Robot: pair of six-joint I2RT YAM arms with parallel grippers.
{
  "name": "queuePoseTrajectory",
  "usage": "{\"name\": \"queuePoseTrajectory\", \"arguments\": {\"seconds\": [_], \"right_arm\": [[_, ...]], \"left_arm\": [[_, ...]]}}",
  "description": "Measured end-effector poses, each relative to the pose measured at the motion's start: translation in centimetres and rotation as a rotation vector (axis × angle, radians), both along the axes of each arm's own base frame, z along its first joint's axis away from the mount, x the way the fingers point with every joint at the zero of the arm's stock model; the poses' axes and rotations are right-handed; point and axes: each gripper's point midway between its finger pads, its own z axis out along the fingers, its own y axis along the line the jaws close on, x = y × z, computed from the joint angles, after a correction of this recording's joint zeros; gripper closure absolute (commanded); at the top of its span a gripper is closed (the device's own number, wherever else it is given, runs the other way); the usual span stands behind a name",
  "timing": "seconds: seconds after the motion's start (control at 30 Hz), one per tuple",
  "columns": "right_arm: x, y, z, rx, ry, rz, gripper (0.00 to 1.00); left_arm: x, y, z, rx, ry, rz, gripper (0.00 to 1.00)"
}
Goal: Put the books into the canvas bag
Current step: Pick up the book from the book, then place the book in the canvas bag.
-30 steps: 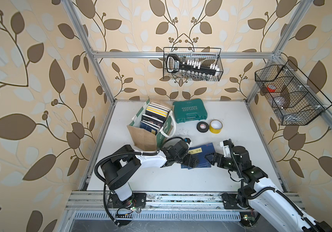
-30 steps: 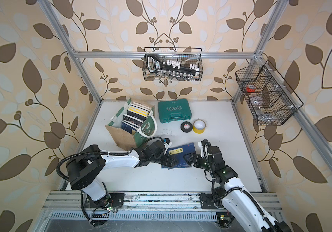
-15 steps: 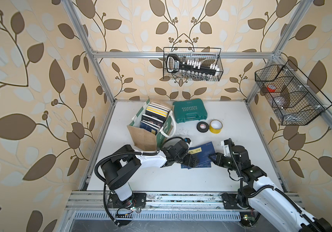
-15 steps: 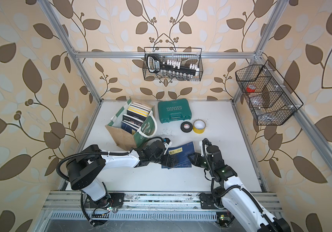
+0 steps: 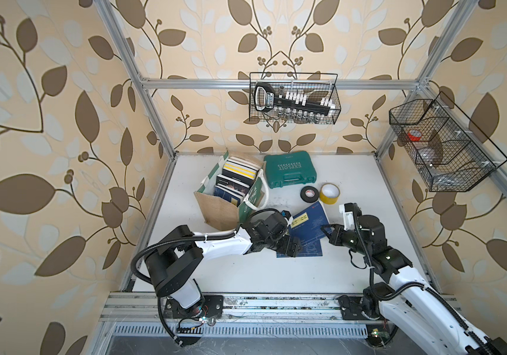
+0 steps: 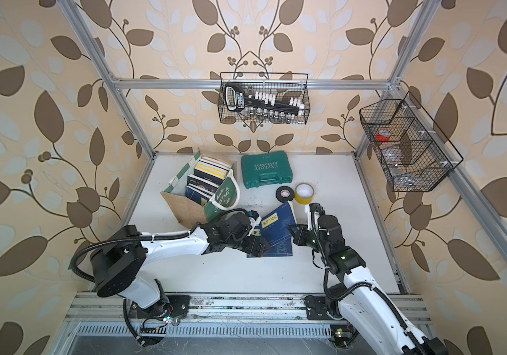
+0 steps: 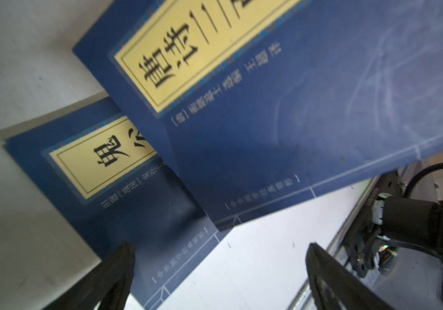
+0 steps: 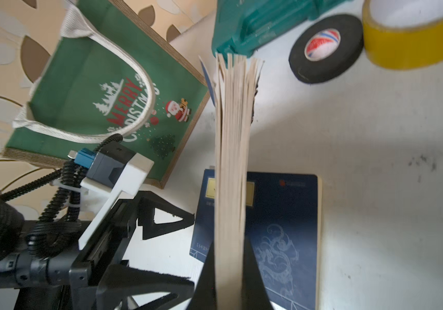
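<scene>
Two navy books with yellow labels overlap at mid-table, the upper one held raised above the other. My right gripper [image 5: 327, 233] [image 8: 231, 268] is shut on the right edge of the upper book [image 5: 307, 226] [image 6: 276, 224] [image 7: 295, 107], whose cream page edges [image 8: 232, 161] run up between the jaws. The lower book [image 5: 310, 250] [image 7: 123, 193] [image 8: 282, 228] lies flat beneath it. My left gripper [image 5: 289, 246] [image 7: 219, 249] stands open at the left side of the lower book, holding nothing. The canvas bag [image 5: 220, 212] [image 8: 94, 94] stands to the left behind them, with several books [image 5: 236, 181] upright inside.
A green tool case [image 5: 290, 170] lies behind the bag's right side. A black tape roll [image 5: 309, 193] and a yellow tape roll [image 5: 329, 193] sit just beyond the upper book. Wire baskets hang on the back wall [image 5: 293, 103] and right wall [image 5: 439, 144].
My right gripper has gone from open to shut on the upper book's right edge. The left arm has stayed in place, open.
</scene>
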Motion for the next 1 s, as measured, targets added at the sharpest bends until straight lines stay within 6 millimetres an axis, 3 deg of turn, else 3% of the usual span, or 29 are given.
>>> {"name": "queuePoseTrajectory", "arguments": {"seconds": [0.17, 0.23, 0.33, 0.5, 0.6, 0.7, 0.83, 0.9, 1.0], "right_arm": [[1.7, 0.7, 7.2, -0.013, -0.239, 0.041, 1.00], [2.7, 1.2, 10.3, -0.009, -0.330, 0.063, 1.00], [4.2, 2.5, 14.1, 0.011, -0.438, 0.112, 1.00], [7.3, 6.3, 19.1, 0.054, -0.552, 0.255, 1.00], [8.4, 10.2, 22.1, 0.068, -0.620, 0.372, 1.00], [8.8, 14.5, 24.8, 0.087, -0.675, 0.487, 1.00], [10.0, 19.6, 27.4, 0.099, -0.697, 0.591, 1.00], [10.6, 21.8, 27.5, 0.094, -0.679, 0.625, 1.00], [11.2, 24.4, 26.2, 0.062, -0.622, 0.654, 1.00]], "left_arm": [[1.0, -0.2, 10.8, -0.082, -0.143, -0.018, 0.01], [1.0, 1.1, 14.5, -0.112, -0.188, -0.008, 0.01], [1.5, 4.1, 18.2, -0.125, -0.220, 0.041, 0.01], [3.7, 12.0, 20.7, -0.068, -0.268, 0.222, 0.01], [3.6, 16.6, 21.5, 0.009, -0.310, 0.306, 0.01], [2.7, 19.9, 22.7, 0.055, -0.364, 0.356, 0.01], [1.2, 22.3, 24.6, 0.088, -0.435, 0.373, 0.01], [0.7, 23.0, 25.4, 0.102, -0.471, 0.374, 0.01], [0.3, 24.1, 26.7, 0.129, -0.523, 0.389, 0.01]]}}
